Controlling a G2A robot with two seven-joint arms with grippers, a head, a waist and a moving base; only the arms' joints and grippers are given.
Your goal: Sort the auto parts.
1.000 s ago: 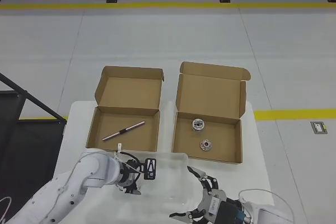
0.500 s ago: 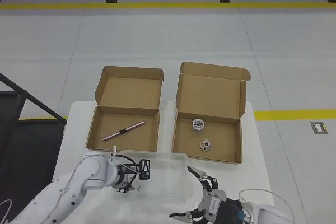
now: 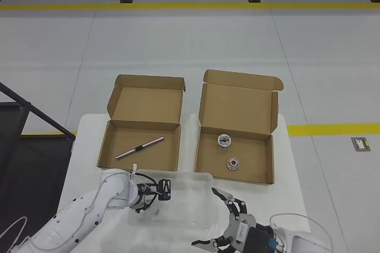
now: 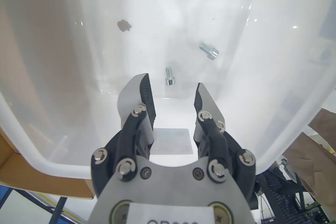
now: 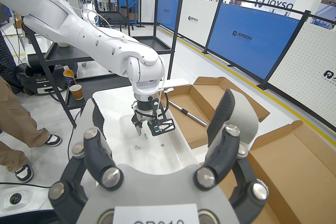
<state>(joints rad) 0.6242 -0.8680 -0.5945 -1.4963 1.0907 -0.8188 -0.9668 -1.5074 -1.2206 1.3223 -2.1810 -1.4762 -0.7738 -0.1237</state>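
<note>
Right, my left claw (image 4: pixel 172 84) hangs inside the clear bin (image 4: pixel 286 83), jaws spread and holding nothing. One bolt (image 4: pixel 169 76) lies on the bin floor just ahead of the fingertips, in line with the gap between them. A second bolt (image 4: pixel 209 51) lies a little beyond it, and a small dark piece (image 4: pixel 124 25) farther out. My right claw (image 5: pixel 162 101) stands wide open and empty near the bin, facing the left one. Past both claws, a rod (image 3: pixel 139 147) lies in the left box (image 3: pixel 161 157) and two round parts (image 3: pixel 223 139) in the right box (image 3: pixel 256 158).

Bright, even overhead light — pinpoint glints on the bin (image 4: pixel 262 64) wall
</note>
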